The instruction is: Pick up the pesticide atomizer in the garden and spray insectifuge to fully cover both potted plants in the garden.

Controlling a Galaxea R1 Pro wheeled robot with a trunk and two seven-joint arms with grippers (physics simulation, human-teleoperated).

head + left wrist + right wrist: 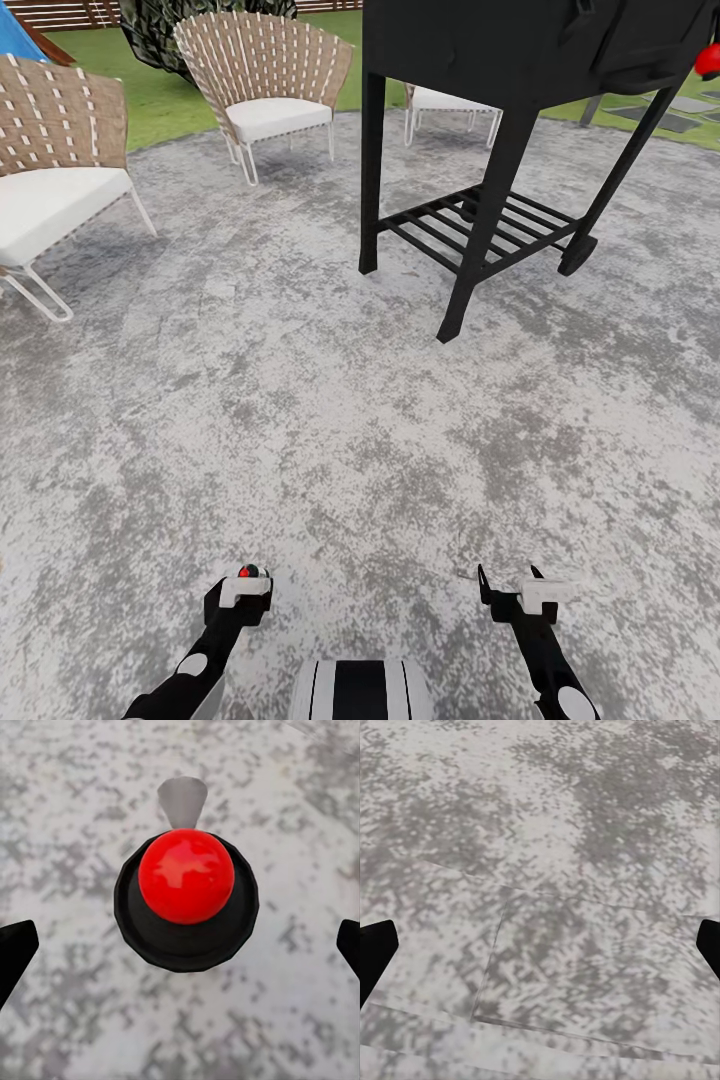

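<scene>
In the left wrist view, a round dark body with a glossy red ball on top and a pale grey spout is seen end-on. I take it for the pesticide atomizer (154, 934). It lies centred between the fingers of my left gripper (187, 945), which stand wide apart and clear of it. In the head view the atomizer (249, 572) shows as a red and black speck at the tip of the left gripper (246, 585). My right gripper (510, 582) (547, 945) hangs open over bare paving. The potted plants are out of view. The garden lawn (170, 100) lies beyond the patio.
I stand on a mottled grey round patio (300, 400). A black grill on legs (480, 210) stands ahead on the right, with a red ball (709, 60) at its side. Woven chairs with white cushions stand at the left (60, 200) and ahead (270, 90).
</scene>
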